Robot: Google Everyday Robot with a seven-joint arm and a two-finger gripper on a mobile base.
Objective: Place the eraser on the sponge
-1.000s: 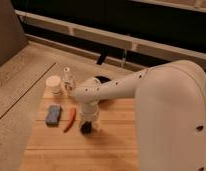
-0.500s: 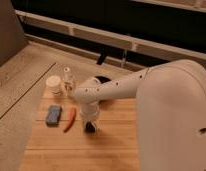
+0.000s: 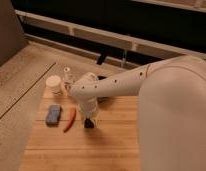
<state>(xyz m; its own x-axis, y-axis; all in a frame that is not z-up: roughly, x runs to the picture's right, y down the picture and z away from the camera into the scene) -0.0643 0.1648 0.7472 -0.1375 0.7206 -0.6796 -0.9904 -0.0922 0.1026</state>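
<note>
Since the earlier frame the gripper (image 3: 89, 120) has been closed fully, seemingly on the eraser (image 3: 89, 124), above the table, beyond the orange piece (image 3: 70, 120) from the sponge (image 3: 53, 114). The eraser should be lifted clear of that piece before being carried over the sponge

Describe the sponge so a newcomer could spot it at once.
On the wooden table, look to the picture's left of the gripper, which is above the tabletop. The sponge lies flat beside the orange-red carrot-like piece, nearer the camera than the white jar; it alone is blue and rectangular.
</note>
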